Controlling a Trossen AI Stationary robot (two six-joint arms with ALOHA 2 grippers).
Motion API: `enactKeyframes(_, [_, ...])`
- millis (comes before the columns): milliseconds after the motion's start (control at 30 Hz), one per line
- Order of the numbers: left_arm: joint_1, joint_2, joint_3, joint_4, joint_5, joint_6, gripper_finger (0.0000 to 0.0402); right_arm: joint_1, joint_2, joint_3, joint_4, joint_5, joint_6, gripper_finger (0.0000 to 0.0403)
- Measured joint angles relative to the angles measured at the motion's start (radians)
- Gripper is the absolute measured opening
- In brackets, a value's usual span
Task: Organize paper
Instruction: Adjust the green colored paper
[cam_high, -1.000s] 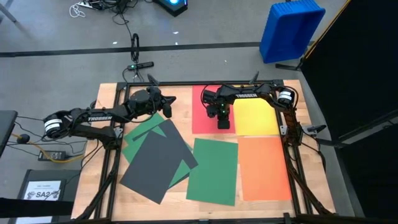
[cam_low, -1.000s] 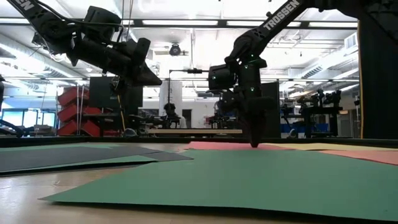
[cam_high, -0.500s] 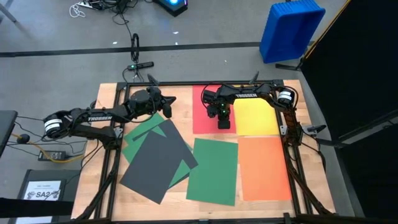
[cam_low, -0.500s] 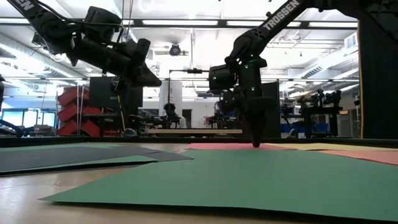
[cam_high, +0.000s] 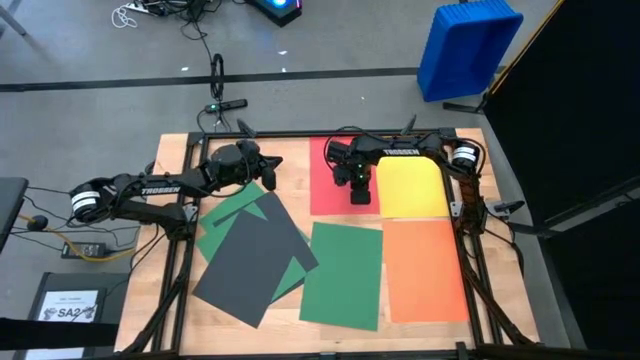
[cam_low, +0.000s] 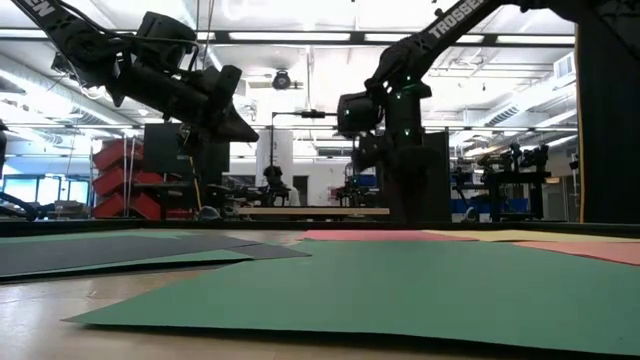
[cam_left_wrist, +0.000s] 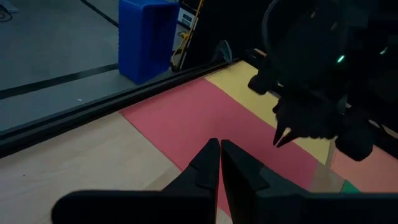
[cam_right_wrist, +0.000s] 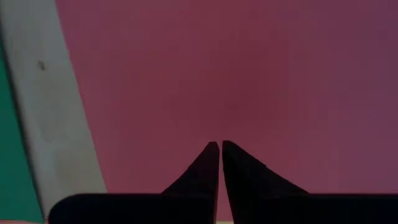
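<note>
Barely begun: paper (cam_high: 342, 274) lies loose across the desk (cam_high: 285, 318), right tool (cam_high: 360, 196) together over red at twelve o'clock, left tool (cam_high: 270, 180) together.

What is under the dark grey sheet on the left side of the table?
A green sheet lies under the dark grey sheet; its corners stick out at the top left and lower right. How much of it is covered, or whether more paper lies beneath, cannot be seen.

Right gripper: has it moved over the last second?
Yes. The right gripper has lifted off the red sheet; in the low view its tip no longer reaches the paper's edge.
</note>
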Motion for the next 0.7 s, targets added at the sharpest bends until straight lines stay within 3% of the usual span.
enactKeyframes(233, [0.000,0.000,0.000,0.000,0.007,0.000,0.0000,0.005,-0.057,0.001,0.006,-0.001,0.031,0.0000])
enactKeyframes(400, [-0.002,0.000,0.000,-0.031,0.091,0.000,0.0000,0.050,-0.098,0.001,0.019,-0.005,0.055,0.0000])
enactKeyframes(700, [-0.137,0.000,0.110,-0.335,0.062,0.037,0.0000,0.180,-0.171,0.001,0.132,-0.013,0.148,0.0000])
